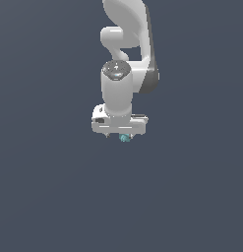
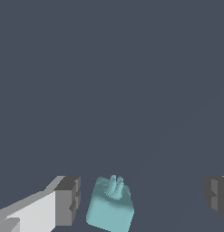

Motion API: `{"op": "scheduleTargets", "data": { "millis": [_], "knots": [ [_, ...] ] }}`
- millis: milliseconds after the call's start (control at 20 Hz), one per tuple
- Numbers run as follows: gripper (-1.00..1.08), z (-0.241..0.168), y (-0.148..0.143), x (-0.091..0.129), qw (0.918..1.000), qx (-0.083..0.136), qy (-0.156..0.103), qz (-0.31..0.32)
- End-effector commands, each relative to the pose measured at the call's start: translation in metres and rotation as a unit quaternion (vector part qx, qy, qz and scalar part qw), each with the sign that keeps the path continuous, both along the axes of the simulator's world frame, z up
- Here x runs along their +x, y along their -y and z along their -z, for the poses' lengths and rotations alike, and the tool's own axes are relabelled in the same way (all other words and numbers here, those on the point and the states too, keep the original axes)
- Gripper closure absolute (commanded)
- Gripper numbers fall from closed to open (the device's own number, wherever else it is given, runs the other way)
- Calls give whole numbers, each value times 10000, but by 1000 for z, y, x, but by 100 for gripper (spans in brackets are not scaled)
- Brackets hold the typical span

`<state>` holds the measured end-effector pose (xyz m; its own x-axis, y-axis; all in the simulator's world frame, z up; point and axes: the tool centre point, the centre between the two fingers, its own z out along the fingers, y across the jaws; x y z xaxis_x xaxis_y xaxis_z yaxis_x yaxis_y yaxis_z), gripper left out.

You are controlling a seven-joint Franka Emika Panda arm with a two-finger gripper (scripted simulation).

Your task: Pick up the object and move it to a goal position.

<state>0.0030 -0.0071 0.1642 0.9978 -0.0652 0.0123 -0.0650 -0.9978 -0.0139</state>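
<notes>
The object (image 2: 110,207) is a small teal-cyan block with a little knob on top. In the wrist view it lies between the two grey fingers of my gripper (image 2: 143,200), much nearer one fingertip (image 2: 68,200) than the other (image 2: 216,197), with a small gap to the near one. The jaws stand wide apart, open around it and not touching it. In the exterior view the object (image 1: 124,138) peeks out just under the white hand of the gripper (image 1: 119,135), which points straight down over it.
The white and grey arm (image 1: 124,59) rises behind the hand. All around is a plain dark grey surface (image 1: 54,187) with no other objects or edges in view.
</notes>
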Motion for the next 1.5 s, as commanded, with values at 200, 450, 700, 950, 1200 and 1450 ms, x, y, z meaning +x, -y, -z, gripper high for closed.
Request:
{"op": "scheduleTargets", "data": {
  "millis": [200,450,700,950,1200,1450],
  "knots": [
    [-92,0,2,1,10000,-9,21,-47],
    [-92,-1,9,3,9998,-29,68,-169],
    [-92,-1,8,3,9998,-29,66,-159],
    [-92,6,4,-4,10000,-27,54,-13],
    [-92,20,-2,-17,9996,-26,28,273],
    [-92,39,-12,-39,9975,-29,-9,701]
  ]
}}
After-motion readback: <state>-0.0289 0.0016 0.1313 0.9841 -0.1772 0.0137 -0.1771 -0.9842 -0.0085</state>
